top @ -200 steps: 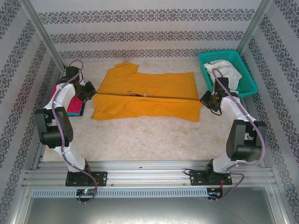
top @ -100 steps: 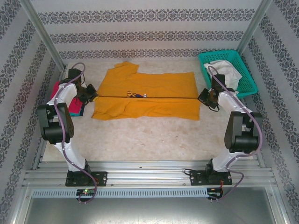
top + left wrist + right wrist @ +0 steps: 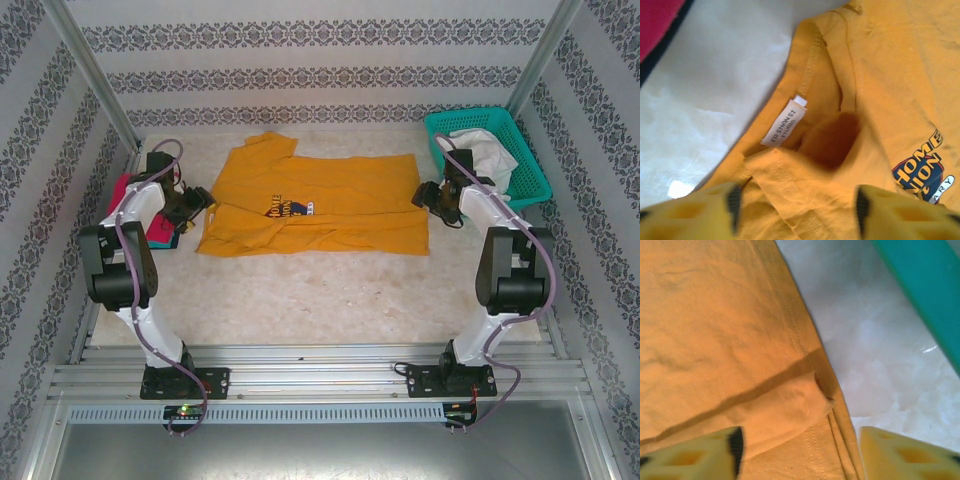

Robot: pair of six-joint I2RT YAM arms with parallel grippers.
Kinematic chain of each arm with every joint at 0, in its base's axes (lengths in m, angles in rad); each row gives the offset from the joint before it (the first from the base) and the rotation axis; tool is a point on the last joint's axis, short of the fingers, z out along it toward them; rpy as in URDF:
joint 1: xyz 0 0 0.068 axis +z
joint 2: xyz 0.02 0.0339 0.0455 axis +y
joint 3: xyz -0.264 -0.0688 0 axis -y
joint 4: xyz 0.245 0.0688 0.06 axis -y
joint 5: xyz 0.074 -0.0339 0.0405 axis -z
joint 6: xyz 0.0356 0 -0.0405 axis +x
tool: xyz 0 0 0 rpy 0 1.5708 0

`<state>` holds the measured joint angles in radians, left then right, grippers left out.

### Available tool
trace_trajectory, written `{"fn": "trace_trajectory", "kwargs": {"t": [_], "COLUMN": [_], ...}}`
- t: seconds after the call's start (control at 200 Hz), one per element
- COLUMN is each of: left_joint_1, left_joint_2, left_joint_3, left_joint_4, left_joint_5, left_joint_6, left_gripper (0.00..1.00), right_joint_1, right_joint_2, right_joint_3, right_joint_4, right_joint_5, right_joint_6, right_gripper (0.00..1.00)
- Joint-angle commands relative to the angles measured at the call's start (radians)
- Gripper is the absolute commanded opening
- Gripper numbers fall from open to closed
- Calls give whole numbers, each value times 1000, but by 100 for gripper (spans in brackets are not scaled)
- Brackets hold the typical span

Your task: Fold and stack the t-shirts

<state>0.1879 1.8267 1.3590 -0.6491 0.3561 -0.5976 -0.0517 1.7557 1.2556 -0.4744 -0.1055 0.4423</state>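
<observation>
From the top camera we've got the mustard-orange t-shirt (image 3: 330, 195) spread over the far half of the pale, mottled tabletop (image 3: 320, 290). It lies flat but wrinkled through the middle, with one sleeve poking toward the far side. Its dark chest logo (image 3: 285, 209) shows left of centre. The left fingers (image 3: 203, 198) sit at the shirt's left edge and the right fingers (image 3: 425, 193) midway along its right edge. From up here we cannot judge their gap.

Far left, partly behind the arm, lies a magenta shirt (image 3: 124, 188) with a teal shirt (image 3: 170, 241) edging out beneath it. Far right stands the teal lattice basket (image 3: 528, 178) with white cloth (image 3: 480, 148) bundled inside.

Over to the left wrist, and now we get detail. We see the stitched neckline, a white woven label (image 3: 785, 122) with dark lettering, and orange and white letters on the logo's dark patch. The yellow fingers stand wide apart at the near edge, the collar cloth lies loose between them, and nothing is pinched.

On the right wrist we see smooth knit and a hem with twin stitch lines. A small turned-over corner (image 3: 785, 410) lies between fingers that are also spread wide and gripping nothing. To the right are the glossy marbled tabletop and the basket's smooth plastic rim.
</observation>
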Motion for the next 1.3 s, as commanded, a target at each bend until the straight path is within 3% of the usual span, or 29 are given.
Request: {"fn": "trace_trajectory", "kwargs": {"t": [0.0,0.14,0.34,0.49,0.729,1.109,1.294], "left_joint_1": [-33,-135,-220,-215,-165,-155,-156], "left_joint_2": [-111,-147,-33,5,-54,-318,-463], "left_joint_3": [-18,-83,-151,-201,-402,-671,-713], "left_joint_4": [-7,87,309,341,396,315,203], "left_joint_5": [-99,-99,0,-22,-24,-25,-25], "left_joint_6": [12,-45,-143,-152,-167,-155,-152], "left_gripper": [100,100,100,100,100,100,100], "right_joint_1": [36,143,285,282,257,273,271], "right_joint_2": [-137,-185,-20,50,35,-225,-319], "right_joint_3": [-70,-146,-117,-118,-210,-491,-566], "right_joint_4": [47,89,113,80,33,-19,-57], "right_joint_5": [64,91,63,52,51,18,5], "right_joint_6": [-43,-21,81,129,146,243,265], "right_gripper": [81,82,81,79,79,77,77]}}
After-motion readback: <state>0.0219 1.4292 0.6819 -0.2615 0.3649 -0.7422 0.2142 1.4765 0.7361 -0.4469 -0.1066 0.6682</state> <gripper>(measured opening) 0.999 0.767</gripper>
